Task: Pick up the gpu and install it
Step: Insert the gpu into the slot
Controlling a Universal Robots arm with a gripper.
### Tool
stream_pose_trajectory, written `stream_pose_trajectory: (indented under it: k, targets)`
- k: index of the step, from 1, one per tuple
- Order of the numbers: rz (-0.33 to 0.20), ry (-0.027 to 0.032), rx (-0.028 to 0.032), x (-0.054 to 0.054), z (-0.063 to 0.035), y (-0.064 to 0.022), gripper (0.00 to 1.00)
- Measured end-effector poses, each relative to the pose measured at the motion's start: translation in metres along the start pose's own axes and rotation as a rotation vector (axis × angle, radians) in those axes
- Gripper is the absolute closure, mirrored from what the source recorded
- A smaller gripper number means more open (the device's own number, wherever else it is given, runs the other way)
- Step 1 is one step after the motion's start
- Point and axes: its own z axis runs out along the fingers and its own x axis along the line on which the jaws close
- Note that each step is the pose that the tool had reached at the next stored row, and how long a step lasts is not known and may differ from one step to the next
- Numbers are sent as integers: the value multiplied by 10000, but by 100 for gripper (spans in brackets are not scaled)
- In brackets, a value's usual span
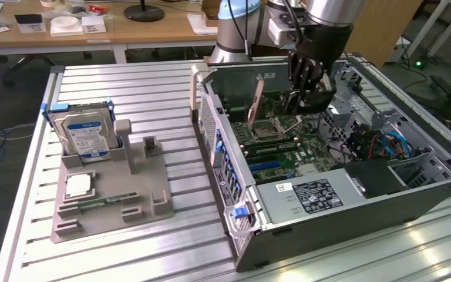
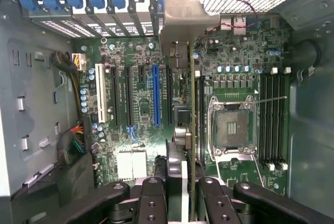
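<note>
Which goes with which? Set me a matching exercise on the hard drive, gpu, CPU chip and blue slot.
1 hard drive
2 gpu
3 CPU chip
4 blue slot

A lying flat on the grey fixture
B empty, on the motherboard
C upright in the grey fixture
D held in the gripper, over the motherboard

Pairs: 1-C, 2-D, 3-A, 4-B

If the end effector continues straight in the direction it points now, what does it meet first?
Probably the motherboard. The gpu, gripped edge-on by the end effector, would likely reach the board before the end effector itself, beside the blue slot. Depth is unclear.
</note>
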Motion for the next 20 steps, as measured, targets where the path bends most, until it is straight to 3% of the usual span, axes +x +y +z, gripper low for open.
stream_pose_trajectory:
  k: [9,20]
  targets:
    - [-323,-11,-8,31,82,10,72]
    - [-323,-11,-8,57,220,127,72]
